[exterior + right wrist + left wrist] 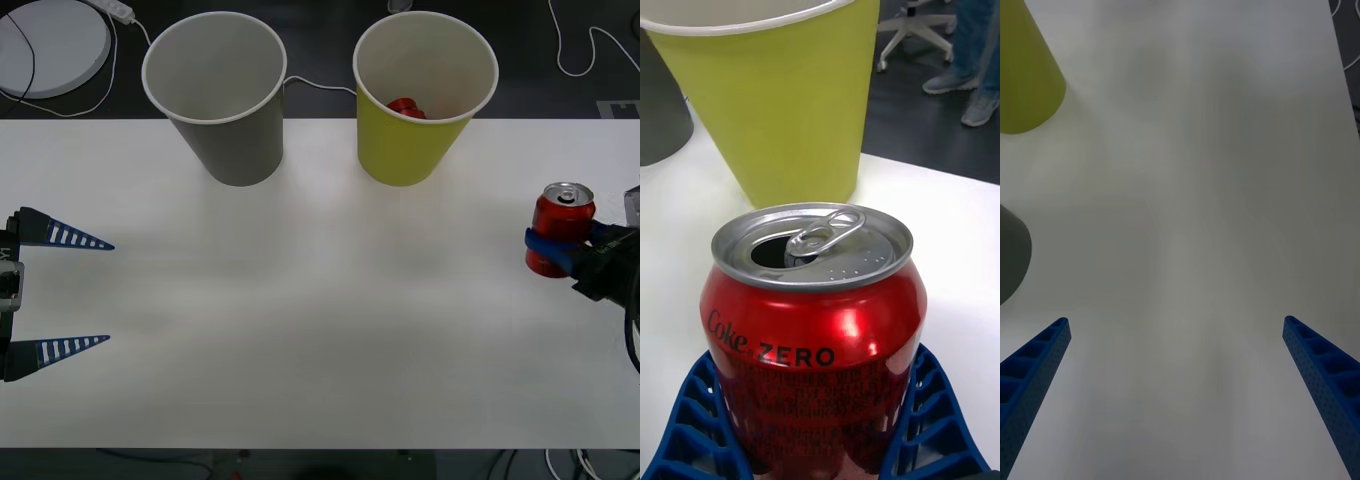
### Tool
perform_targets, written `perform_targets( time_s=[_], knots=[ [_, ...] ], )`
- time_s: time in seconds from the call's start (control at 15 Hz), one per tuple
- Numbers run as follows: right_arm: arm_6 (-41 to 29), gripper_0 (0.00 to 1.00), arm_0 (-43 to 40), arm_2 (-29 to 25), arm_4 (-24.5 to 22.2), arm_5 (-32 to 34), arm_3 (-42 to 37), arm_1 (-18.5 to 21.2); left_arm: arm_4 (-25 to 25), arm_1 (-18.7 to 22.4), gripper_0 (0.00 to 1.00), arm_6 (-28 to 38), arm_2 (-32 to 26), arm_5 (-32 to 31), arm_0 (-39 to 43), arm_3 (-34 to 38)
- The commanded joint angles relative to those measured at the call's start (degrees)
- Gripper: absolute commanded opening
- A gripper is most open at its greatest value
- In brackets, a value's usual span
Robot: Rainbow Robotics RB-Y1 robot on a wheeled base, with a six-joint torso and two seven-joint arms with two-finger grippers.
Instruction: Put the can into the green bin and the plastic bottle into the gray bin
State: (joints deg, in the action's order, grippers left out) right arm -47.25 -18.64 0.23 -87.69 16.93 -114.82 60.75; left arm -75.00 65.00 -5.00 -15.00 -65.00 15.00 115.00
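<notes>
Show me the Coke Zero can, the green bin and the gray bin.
Coke Zero can (pixel 562 226): front view, red side wall.
Green bin (pixel 412 150): front view, outer wall.
Gray bin (pixel 236 150): front view, outer wall.

Both bins stand at the bench's (pixel 320 340) far edge, gray bin (pixel 222 110) left of green bin (pixel 420 120); the can (pixel 560 225) is held up in the right gripper near the right edge.

white table (pixel 320 330), dark floor (pixel 320 60), office chair base (pixel 914 30)
</notes>
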Motion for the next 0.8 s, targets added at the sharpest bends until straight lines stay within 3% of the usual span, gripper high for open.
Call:
perform_targets(
  time_s=[0.07,0.27,0.47,0.8],
  knots=[
    [-0.7,0.00,-2.8,-8.7,2.3,11.5,-1.1,0.0,0.0,0.0,1.00,0.0,0.0,0.0,0.0,0.0],
    [-3.6,0.00,-3.0,-17.6,2.2,25.3,-1.3,-1.2,0.0,0.0,1.00,0.0,0.0,0.0,0.0,0.0],
    [-13.7,0.00,-0.3,-24.1,-1.4,38.0,-3.5,-2.5,0.0,0.0,1.00,0.0,0.0,0.0,0.0,0.0],
    [-31.6,0.00,9.1,-25.5,-5.6,50.0,-4.0,-2.5,0.0,0.0,1.00,0.0,0.0,0.0,0.0,0.0]
  ],
)
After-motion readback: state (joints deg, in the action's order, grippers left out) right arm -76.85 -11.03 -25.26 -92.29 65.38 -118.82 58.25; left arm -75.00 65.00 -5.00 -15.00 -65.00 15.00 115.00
